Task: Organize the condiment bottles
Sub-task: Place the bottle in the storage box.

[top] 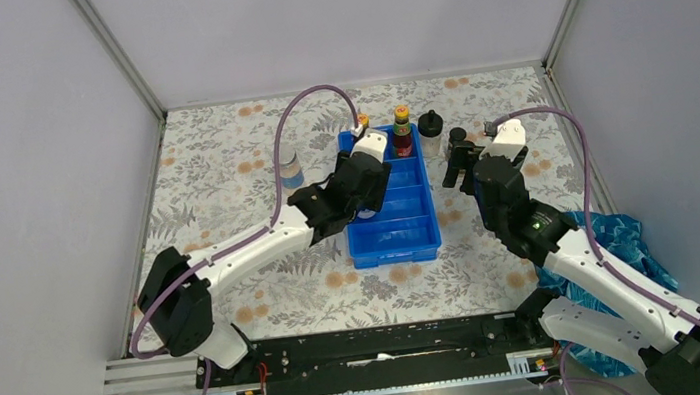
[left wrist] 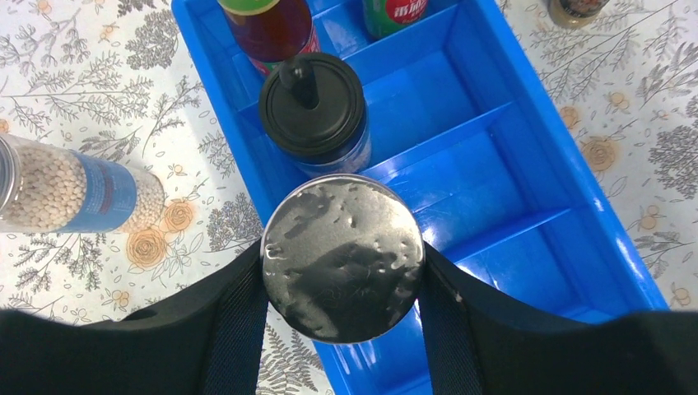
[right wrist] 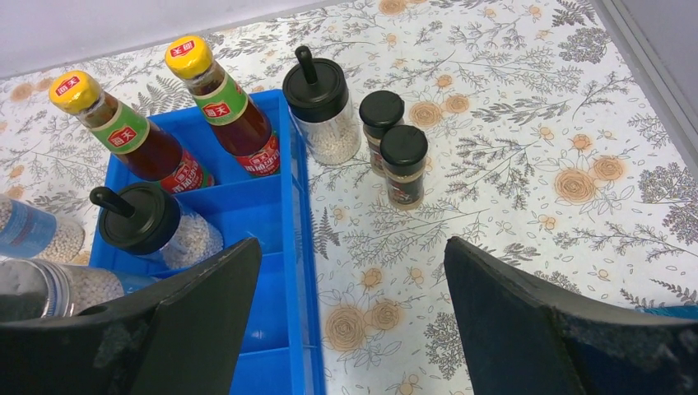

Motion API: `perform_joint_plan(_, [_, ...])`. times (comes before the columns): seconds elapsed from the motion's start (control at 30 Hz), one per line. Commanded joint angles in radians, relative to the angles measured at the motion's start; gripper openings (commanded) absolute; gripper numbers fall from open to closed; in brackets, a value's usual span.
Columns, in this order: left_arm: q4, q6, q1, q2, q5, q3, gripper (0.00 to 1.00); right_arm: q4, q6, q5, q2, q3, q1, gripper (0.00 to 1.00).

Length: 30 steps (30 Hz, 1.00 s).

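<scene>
The left fingers (left wrist: 234, 321) clasped the silver-lidded jar (left wrist: 342, 257) by its sides, its long axis straight up and down, over the left column of the blue tray (left wrist: 527, 164) just nearer than the black-domed bottle (left wrist: 313, 103), so the coming move looked like a plain descent into that compartment. The right fingers (right wrist: 189, 329) stood wide and empty, nearer than the left arm to the two short black-capped jars (right wrist: 403, 160) ahead on the surface (right wrist: 510, 107). The red bottles (right wrist: 234, 111) at the tray's far end bore green bands with Chinese characters, seemingly 海天.
</scene>
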Motion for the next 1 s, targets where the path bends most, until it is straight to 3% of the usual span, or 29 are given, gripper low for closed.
perform_joint_plan(0.0, [0.122, 0.003, 0.017, 0.003, 0.007, -0.017, 0.0, 0.051, -0.011, 0.013, -0.003, -0.009, -0.011, 0.89])
perform_joint_plan(0.97, [0.099, -0.034, 0.038, 0.046, 0.09, 0.022, 0.0, 0.074, -0.008, 0.009, 0.024, -0.032, -0.024, 0.9])
